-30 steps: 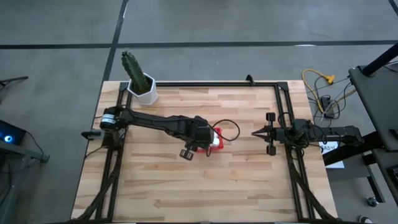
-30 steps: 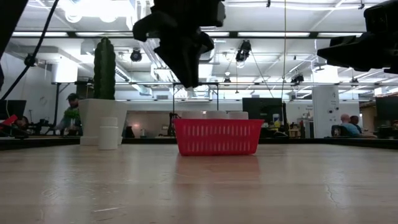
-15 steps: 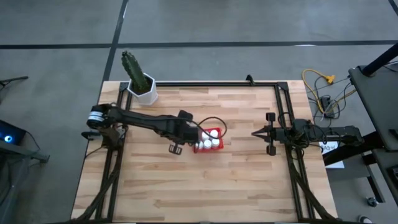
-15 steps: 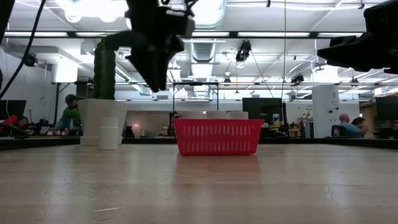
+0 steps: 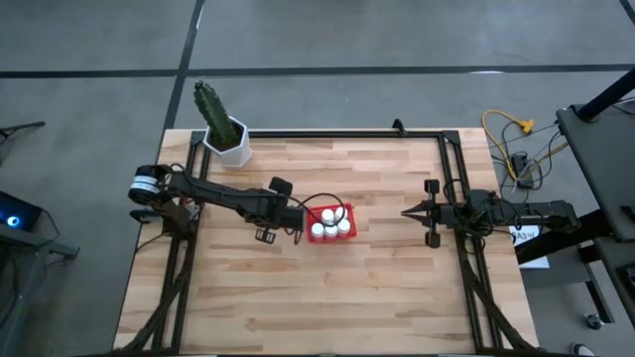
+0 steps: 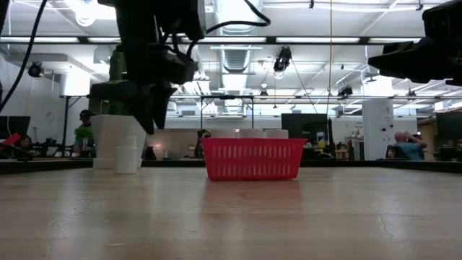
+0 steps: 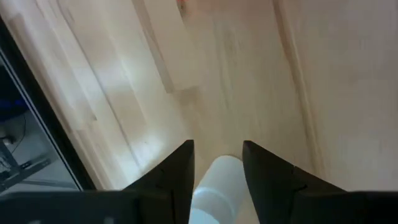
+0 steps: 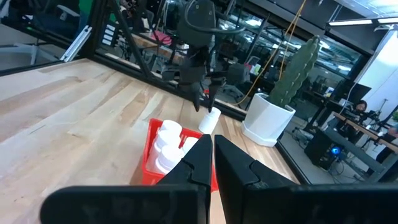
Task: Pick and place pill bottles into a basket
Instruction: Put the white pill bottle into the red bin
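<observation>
The red basket (image 5: 330,223) stands mid-table with several white pill bottles (image 5: 327,228) upright in it. One more pill bottle (image 6: 126,154) stands alone on the table, left of the basket. It also shows in the right wrist view (image 8: 209,121) and in the left wrist view (image 7: 219,183). My left gripper (image 7: 217,149) is open and points down over this bottle, a finger on either side of its cap; the low view (image 6: 150,123) shows the gripper above the bottle. My right gripper (image 5: 407,211) is shut and empty at the table's right side.
A white hexagonal pot with a green cactus (image 5: 226,139) stands at the far left corner, close behind the lone bottle in the low view (image 6: 115,137). A black frame (image 5: 446,159) runs along the table's edges. People sit in the room beyond the table.
My left gripper has gone from over the basket toward the table's left edge and down, and now hangs over the lone bottle. The basket and its bottles, partly covered by the arm before, now show in full in the high view.
</observation>
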Motion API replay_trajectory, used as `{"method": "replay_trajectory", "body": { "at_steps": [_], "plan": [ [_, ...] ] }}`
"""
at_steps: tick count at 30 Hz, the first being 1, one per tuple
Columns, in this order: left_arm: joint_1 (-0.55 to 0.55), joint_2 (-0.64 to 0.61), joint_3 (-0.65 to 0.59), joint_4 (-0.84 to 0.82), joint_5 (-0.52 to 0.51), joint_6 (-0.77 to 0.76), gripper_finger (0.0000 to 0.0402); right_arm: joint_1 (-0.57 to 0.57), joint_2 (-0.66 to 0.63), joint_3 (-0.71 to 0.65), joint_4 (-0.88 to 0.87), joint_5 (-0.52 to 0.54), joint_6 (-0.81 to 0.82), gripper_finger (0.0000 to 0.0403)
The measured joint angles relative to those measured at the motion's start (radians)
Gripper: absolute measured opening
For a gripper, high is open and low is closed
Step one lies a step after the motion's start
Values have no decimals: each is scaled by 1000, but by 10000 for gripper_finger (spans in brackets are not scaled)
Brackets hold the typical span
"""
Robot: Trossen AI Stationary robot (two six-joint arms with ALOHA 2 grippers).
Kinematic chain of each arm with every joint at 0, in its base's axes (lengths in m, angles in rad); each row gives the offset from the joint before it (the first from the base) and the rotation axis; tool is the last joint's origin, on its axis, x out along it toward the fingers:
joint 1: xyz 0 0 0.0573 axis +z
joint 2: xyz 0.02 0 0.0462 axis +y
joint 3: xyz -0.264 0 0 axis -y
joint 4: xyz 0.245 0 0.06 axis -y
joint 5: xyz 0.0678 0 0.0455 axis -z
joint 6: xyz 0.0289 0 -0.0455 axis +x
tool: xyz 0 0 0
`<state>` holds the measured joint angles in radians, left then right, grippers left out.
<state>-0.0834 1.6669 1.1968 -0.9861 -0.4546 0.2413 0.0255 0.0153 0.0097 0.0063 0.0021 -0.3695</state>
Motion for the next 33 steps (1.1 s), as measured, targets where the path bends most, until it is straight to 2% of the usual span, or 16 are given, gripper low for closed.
{"method": "replay_trajectory", "body": {
  "at_steps": [9, 13, 19, 26, 31, 33],
  "plan": [
    [0, -3, -25, -5, -29, -1, 206, 0, 0, 0, 0, 0, 0, 8],
    [4, -35, -26, -10, 40, -5, 230, 0, 0, 0, 0, 0, 0, 9],
    [22, -128, -47, -10, 209, 25, 235, 0, 0, 0, 1, 0, 1, 9],
    [68, -248, -107, 22, 219, 64, 235, 0, 1, 0, 1, 0, 0, 8],
    [146, -283, -157, 40, 229, 86, 235, 0, 0, 0, 0, -1, 0, 8],
    [189, -285, -172, 56, 270, 104, 235, 0, 0, 0, 0, -1, 2, 9]
  ]
}}
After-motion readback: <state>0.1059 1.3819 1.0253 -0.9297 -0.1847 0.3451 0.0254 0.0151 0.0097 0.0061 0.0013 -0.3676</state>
